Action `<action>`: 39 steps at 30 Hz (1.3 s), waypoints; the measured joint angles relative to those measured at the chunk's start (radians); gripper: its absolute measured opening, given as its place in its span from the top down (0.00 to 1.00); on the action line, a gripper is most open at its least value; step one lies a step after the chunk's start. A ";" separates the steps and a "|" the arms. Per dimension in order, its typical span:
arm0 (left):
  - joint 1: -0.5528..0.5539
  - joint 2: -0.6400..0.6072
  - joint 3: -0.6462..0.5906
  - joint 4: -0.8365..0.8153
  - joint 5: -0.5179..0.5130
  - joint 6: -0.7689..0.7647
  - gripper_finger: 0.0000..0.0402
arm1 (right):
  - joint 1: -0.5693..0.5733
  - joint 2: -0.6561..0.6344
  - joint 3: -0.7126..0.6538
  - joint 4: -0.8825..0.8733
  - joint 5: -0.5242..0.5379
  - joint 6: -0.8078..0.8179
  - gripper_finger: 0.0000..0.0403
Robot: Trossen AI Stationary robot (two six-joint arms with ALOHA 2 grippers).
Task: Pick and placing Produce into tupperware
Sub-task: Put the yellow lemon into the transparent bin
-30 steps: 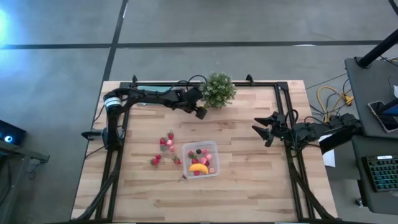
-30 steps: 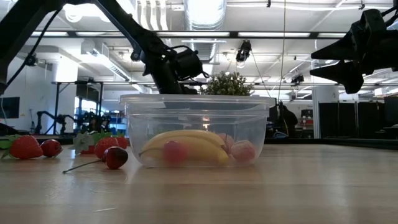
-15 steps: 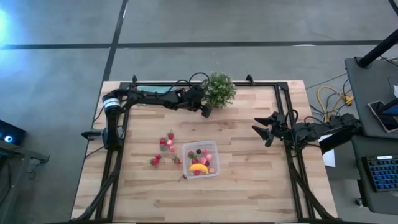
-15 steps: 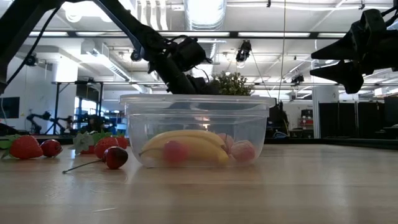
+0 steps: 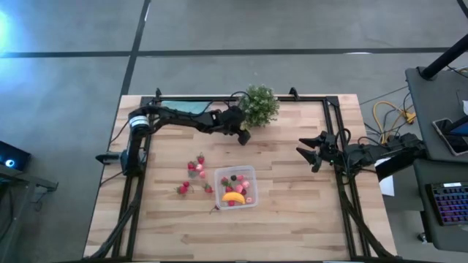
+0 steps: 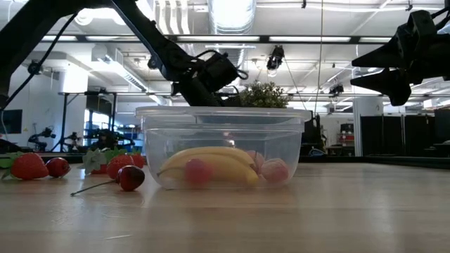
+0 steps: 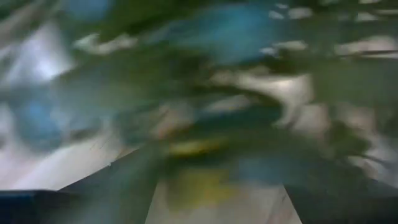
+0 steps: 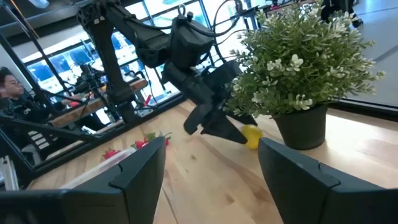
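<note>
Left gripper [image 8: 214, 127] spread wide, empty, angled down beside potted plant [image 8: 298, 68]. Lemon [image 8: 251, 136] just beyond fingertips, placed for pickup. Tupperware [image 5: 235, 186] well in front, already holding banana [image 5: 233, 196]. Right gripper [image 5: 308, 151] parked far off, part-open, empty.

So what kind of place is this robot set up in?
Probably a robotics lab or workshop: exposed ceiling ducts overhead, another robot arm on a bench far behind, and a desk with a keyboard beside the wooden table.
</note>
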 joint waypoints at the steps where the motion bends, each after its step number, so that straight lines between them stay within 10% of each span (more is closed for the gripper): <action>1: -0.005 0.000 0.000 0.010 0.000 0.036 0.26 | 0.000 0.000 0.000 0.000 0.000 0.000 0.39; 39: -0.058 -0.044 -0.093 -0.090 -0.022 0.276 0.33 | 0.000 0.000 0.000 0.000 0.000 0.000 0.38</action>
